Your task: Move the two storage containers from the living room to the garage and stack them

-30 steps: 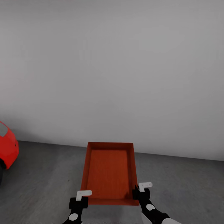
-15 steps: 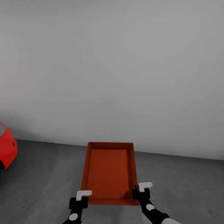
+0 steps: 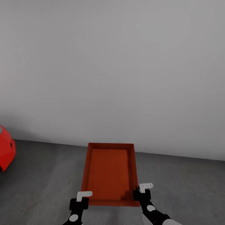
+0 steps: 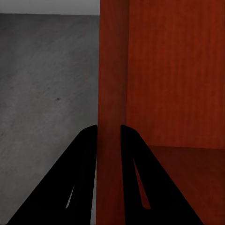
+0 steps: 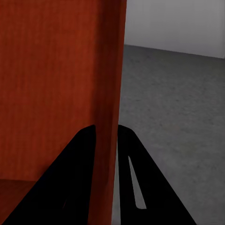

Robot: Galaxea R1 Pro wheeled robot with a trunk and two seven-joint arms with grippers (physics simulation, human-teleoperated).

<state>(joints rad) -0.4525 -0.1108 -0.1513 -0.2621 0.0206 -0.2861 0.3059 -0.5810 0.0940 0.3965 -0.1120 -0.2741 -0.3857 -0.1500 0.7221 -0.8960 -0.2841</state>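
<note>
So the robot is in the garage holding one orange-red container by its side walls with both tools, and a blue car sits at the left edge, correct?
Not quite: the car at the left edge is red, as the head view shows. The rest holds: the left tool and right tool each pinch a side wall of the container.

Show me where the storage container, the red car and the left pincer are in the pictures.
storage container [image 3: 108,170]: head view, inner bottom.
red car [image 3: 5,149]: head view, rounded body at the picture's left edge.
left pincer [image 4: 108,136]: left wrist view, between fingertips, over the container's wall.
</note>
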